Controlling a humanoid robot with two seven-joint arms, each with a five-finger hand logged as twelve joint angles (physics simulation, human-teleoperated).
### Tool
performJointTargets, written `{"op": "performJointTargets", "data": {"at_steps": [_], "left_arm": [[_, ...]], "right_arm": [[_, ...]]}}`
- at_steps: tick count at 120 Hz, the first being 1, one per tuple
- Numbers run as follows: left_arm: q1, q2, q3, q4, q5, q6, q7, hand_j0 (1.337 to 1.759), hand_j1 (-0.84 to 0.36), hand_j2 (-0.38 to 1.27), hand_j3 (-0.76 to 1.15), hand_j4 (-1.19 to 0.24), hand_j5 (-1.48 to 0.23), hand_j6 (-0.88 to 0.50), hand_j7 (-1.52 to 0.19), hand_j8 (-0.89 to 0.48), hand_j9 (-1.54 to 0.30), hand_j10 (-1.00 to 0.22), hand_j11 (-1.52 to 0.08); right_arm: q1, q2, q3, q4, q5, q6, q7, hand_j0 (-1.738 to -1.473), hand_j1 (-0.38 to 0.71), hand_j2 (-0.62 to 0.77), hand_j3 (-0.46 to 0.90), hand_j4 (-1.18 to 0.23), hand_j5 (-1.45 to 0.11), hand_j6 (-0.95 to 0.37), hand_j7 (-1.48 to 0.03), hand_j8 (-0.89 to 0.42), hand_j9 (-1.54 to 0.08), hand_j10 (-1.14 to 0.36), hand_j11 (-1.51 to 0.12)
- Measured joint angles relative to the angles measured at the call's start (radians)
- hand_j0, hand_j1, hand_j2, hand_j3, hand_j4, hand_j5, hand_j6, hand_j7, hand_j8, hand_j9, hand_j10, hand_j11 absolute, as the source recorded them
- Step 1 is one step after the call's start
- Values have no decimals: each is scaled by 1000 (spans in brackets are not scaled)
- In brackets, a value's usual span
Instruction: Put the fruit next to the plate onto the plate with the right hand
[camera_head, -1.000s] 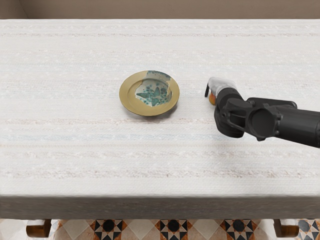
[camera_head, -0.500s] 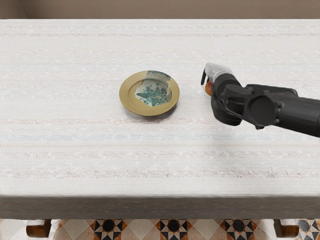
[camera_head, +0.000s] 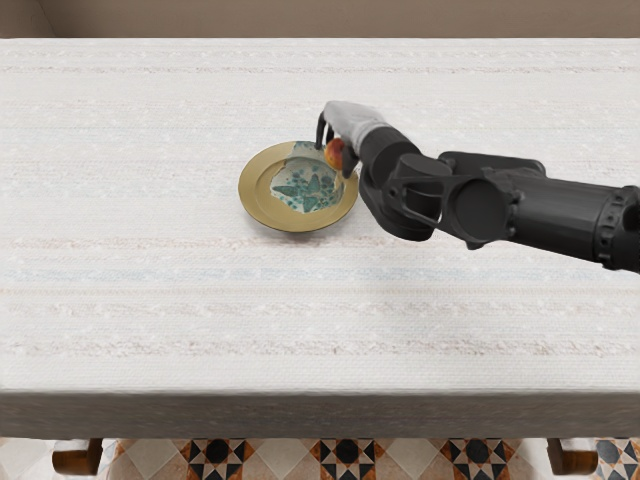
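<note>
Small fruit (camera_head: 333, 154) held in curled fingers (camera_head: 321, 130) of right hand (camera_head: 352, 122) over plate (camera_head: 262, 190) rim; likely light, firm, smooth, so grip round its middle.

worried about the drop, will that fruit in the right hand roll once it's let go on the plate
The fruit, held by the right hand, looks small and rounded, so it may roll a little. The plate has a raised rim that would likely stop it.
</note>
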Motion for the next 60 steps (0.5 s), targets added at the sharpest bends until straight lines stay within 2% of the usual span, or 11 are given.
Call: {"op": "performJointTargets", "data": {"at_steps": [12,31,52,54,60], "left_arm": [[-1,0,0,0,0,0,0,1658,349,0,0,0,0,0,0,0,0,0,0],[-1,0,0,0,0,0,0,1658,349,0,0,0,0,0,0,0,0,0,0],[-1,0,0,0,0,0,0,1658,349,0,0,0,0,0,0,0,0,0,0],[0,0,0,0,0,0,0,1658,349,0,0,0,0,0,0,0,0,0,0],[0,0,0,0,0,0,0,1658,349,0,0,0,0,0,0,0,0,0,0]], "right_arm": [[7,13,8,0,1,0,6,-1658,292,333,1,-667,-979,-462,-916,-403,-964,-650,-973],[-7,20,9,-1,0,-1,10,-1656,255,219,1,-669,-962,-474,-910,-392,-950,-611,-962],[-47,21,5,-3,3,-2,11,-1656,239,260,0,-663,-952,-501,-902,-408,-944,-628,-949],[-49,21,6,-3,3,-2,11,-1656,236,255,0,-654,-939,-503,-890,-410,-931,-629,-936],[-52,21,24,-5,6,-7,10,-1657,120,198,0,-522,-747,-403,-709,-333,-741,-502,-745]]}}
